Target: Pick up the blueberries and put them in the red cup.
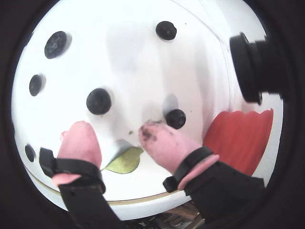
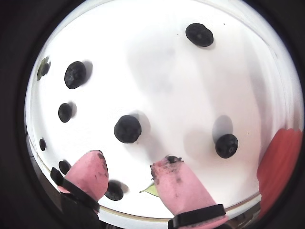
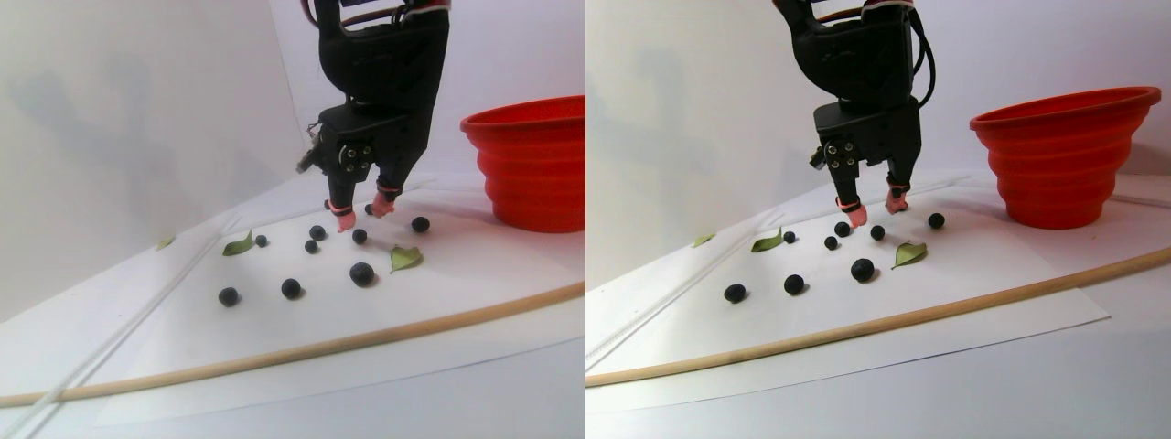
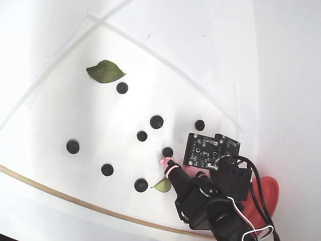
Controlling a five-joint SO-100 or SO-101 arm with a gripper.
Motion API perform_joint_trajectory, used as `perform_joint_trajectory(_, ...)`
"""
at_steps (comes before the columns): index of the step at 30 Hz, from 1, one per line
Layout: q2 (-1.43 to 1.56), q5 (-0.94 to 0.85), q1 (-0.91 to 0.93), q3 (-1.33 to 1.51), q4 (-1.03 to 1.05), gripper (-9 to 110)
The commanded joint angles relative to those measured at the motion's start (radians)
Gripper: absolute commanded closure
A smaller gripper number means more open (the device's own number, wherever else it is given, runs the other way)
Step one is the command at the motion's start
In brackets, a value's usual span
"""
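Claw [image 2: 128, 169]: the two pink-tipped fingers [image 2: 178, 183] stand apart with nothing between them, low over the white sheet on the desk [image 3: 274, 384] but, in the stereo pair view, not plainly touching it.

Blueberries: scattered loose on the sheet, none in the claw. The nearest berry [image 2: 127, 129] lies just ahead of the gap between the fingertips in a wrist view, roughly centred on it and clear of both fingers. A berry is round, so no long axis governs the approach. A second berry [image 2: 227, 145] sits off to the right of the right-hand finger in that view; another [image 2: 114, 190] lies close behind the left-hand finger.

A green leaf [image 1: 125, 161] lies under the claw, between the fingers.

Red cup [image 3: 531, 160]: upright, well apart from the berries, on the right in the stereo pair view.

Judgement: a short advance and descent should bracket the nearest berry.
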Motion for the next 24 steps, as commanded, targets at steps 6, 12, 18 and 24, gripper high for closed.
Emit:
perform_joint_trajectory(6,-0.035,-0.023,-0.029,-0.051,-0.067,83)
perform_joint_trajectory(12,-0.066,-0.028,-0.035,-0.067,-0.086,83)
perform_joint_trajectory(18,-0.110,-0.021,-0.040,-0.089,-0.112,83)
perform_joint_trajectory(24,-0.140,-0.026,-0.040,-0.103,-0.137,84)
